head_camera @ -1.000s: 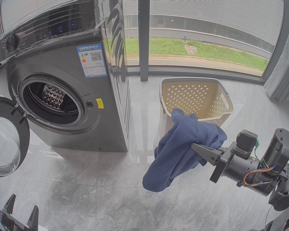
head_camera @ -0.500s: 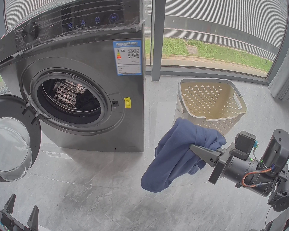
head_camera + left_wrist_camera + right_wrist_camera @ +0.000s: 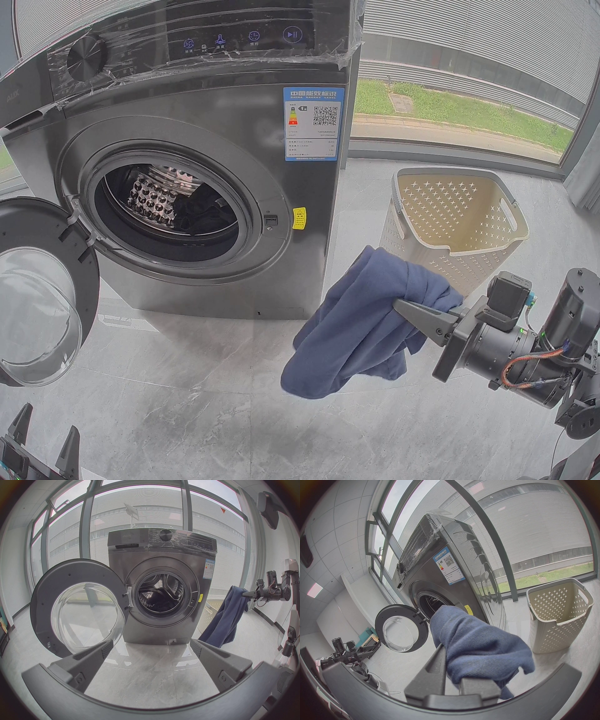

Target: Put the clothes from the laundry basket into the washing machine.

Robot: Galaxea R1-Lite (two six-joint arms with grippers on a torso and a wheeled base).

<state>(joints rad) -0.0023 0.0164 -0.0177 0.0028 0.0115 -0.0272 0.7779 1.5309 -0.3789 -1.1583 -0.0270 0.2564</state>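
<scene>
Hanging from the right gripper (image 3: pixel 406 310), the blue garment (image 3: pixel 356 325) drooped in one long fold, its long axis running roughly up and down and its lower end clear of the grey floor (image 3: pixel 187 400). The jaws were clamped on the bunched upper part of the cloth, which draped over and around them.

What the coming move appeared to turn on was the direction to the drum opening (image 3: pixel 172 209) of the washing machine (image 3: pixel 187 112). It lay to the robot's left of the held garment and farther forward, well apart from it. The laundry basket (image 3: pixel 459 249) stood just behind the garment, on the right side of the machine.

The door (image 3: pixel 44 294) stood swung wide to the robot's left, so the approach from the right looked unobstructed. Some dark clothing (image 3: pixel 203 215) already lay inside the drum.

In the left wrist view the right gripper sat about level with the opening, while the cloth's tail hung below the opening's lower lip. The tail would probably need lifting or leading in, or it could drag on the rim.

The left gripper (image 3: pixel 49 431) waited low on the robot's left, fingers spread with nothing between them. It was nearer the door than the garment, so the right arm seemed the one to deliver.
</scene>
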